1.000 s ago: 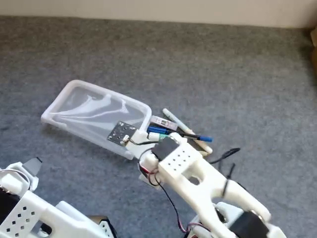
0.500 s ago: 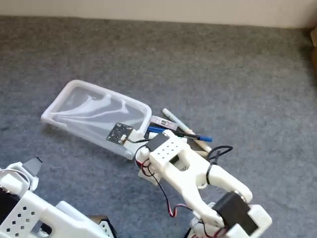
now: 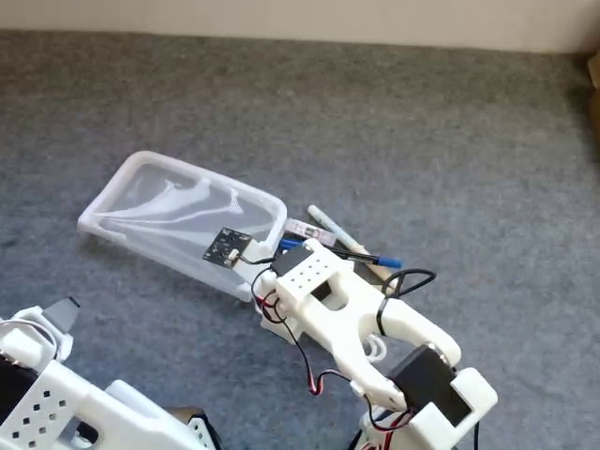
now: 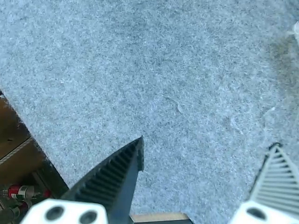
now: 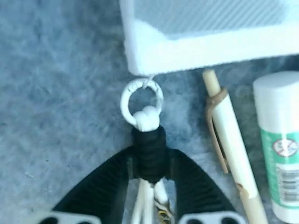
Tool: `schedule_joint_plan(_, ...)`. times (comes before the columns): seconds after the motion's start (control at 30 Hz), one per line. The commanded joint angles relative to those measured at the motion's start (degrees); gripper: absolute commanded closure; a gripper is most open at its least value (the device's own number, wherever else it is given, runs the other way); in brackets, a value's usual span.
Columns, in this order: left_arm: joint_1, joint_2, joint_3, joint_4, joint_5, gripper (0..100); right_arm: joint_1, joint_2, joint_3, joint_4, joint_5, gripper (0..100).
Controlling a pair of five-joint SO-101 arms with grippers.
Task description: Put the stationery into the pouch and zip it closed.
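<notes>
A translucent white pouch lies flat on the grey carpet, its corner close to my right gripper. The right gripper is shut on the black zipper pull, whose white ring hangs from the pouch corner. Beside the pouch lies the stationery: a glue stick, a cream pen, a blue pen and a pale pen. The right arm covers part of this pile in the high view. My left gripper stands open over bare carpet, holding nothing.
The left arm sits at the near left corner, well away from the pouch. Grey carpet stretches open behind and to the right of the pouch. A wooden edge shows beside the carpet in the left wrist view.
The right arm has lowered to the carpet, and its wrist has slid a little left along the pouch's near corner. The left arm has stayed still.
</notes>
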Motion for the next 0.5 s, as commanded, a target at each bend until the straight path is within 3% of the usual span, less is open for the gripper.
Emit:
schedule_joint_plan(0.0, 1.2, -0.7, -0.3, -0.8, 0.5, 63, 0.4, -0.2, -2.2, -0.6, 0.6, 99.6)
schedule_joint_plan(0.2, 8.7, -0.7, -0.7, -0.4, 0.4, 63, 1.9, -12.2, -1.7, -0.5, -1.0, 99.3)
schedule_joint_plan(0.47, 24.8, -0.3, -0.7, -0.4, 0.2, 62, 3.6, -27.4, -1.5, 0.7, -5.8, 99.3)
